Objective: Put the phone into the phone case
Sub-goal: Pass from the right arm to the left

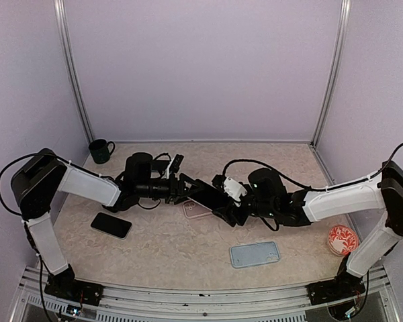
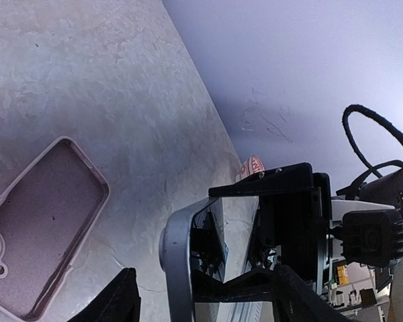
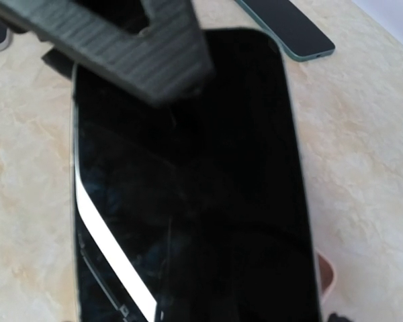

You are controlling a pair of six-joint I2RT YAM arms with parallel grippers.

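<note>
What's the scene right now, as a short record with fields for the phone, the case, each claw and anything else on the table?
phone: black-screened phone held above the table between the two arms
case: pink phone case lying empty on the table, open side up
right claw: right claw shut on the phone
left claw: left claw around the phone's other end, grip not clear
other items: second dark phone, light blue phone, dark mug, red patterned dish
</note>
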